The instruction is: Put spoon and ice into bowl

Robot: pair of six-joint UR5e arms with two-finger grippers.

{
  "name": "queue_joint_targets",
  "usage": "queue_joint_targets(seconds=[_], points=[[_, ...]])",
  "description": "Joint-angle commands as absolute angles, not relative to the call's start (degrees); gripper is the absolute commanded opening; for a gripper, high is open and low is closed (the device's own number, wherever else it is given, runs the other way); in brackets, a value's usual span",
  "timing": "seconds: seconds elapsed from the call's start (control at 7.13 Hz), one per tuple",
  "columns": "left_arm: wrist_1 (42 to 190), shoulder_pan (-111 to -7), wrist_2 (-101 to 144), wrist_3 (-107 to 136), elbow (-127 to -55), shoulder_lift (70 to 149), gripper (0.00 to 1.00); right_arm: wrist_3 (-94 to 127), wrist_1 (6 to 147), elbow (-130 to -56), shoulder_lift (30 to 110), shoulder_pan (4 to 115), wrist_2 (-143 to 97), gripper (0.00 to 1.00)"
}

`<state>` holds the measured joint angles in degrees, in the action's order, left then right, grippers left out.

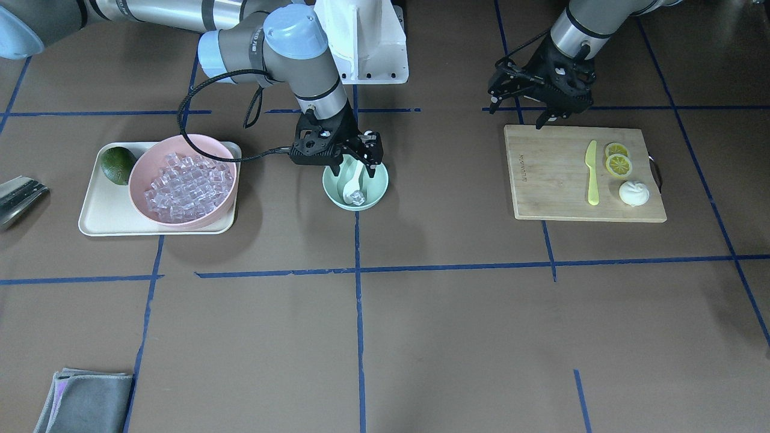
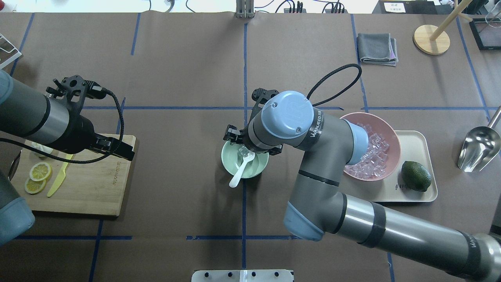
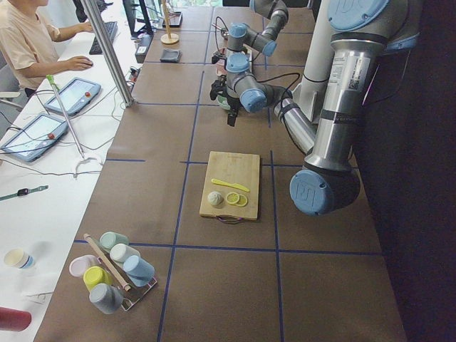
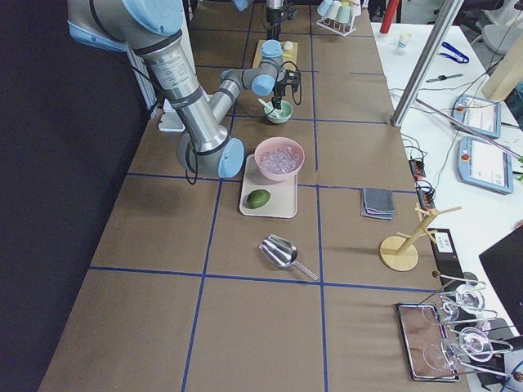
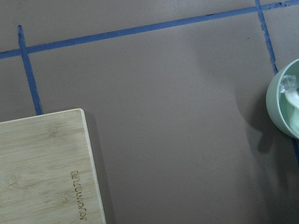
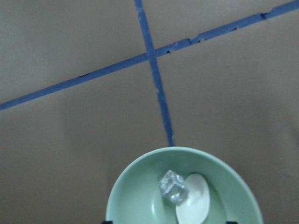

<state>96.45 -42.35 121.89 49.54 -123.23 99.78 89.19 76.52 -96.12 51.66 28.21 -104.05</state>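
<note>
The mint-green bowl (image 1: 374, 201) stands at the table's middle, on a blue tape line. The white spoon (image 1: 352, 180) lies in it, scoop down, with its handle over the rim toward the robot (image 2: 237, 177). One clear ice cube (image 1: 358, 197) rests beside the scoop, as the right wrist view shows (image 6: 173, 187). My right gripper (image 1: 362, 159) hangs just above the bowl, open and empty. My left gripper (image 1: 517, 114) hovers over the robot-side edge of the cutting board, apart from the bowl. It looks open and holds nothing.
A pink bowl (image 1: 141, 174) full of ice cubes and a green avocado (image 1: 117, 164) sit on a cream tray (image 1: 96, 224). The wooden cutting board (image 1: 547, 192) holds a yellow knife (image 1: 592, 174), lemon slices (image 1: 618, 162) and a white bun (image 1: 633, 192). A metal scoop (image 1: 18, 198) and a grey cloth (image 1: 84, 400) lie at the edges.
</note>
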Motion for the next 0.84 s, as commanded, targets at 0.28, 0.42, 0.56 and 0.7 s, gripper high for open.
queue_joint_targets(seconds=[0.28, 0.42, 0.56, 0.7], points=[[96.5, -47.6, 122.1, 36.8, -124.4, 89.0, 0.99, 70.8, 76.7, -112.7, 76.8, 51.3, -126.9, 1.00], [96.4, -51.3, 122.1, 28.2, -124.4, 85.3, 0.99, 60.9, 76.7, -113.4, 82.2, 58.4, -132.5, 1.00], [96.0, -55.8, 122.2, 20.8, -123.8, 83.6, 0.99, 51.1, 76.6, -113.6, 88.4, 63.8, -134.7, 1.00], [95.6, -61.0, 125.8, 13.3, -120.4, 82.9, 0.99, 40.3, 76.7, -113.6, 93.9, 68.0, -134.8, 1.00]])
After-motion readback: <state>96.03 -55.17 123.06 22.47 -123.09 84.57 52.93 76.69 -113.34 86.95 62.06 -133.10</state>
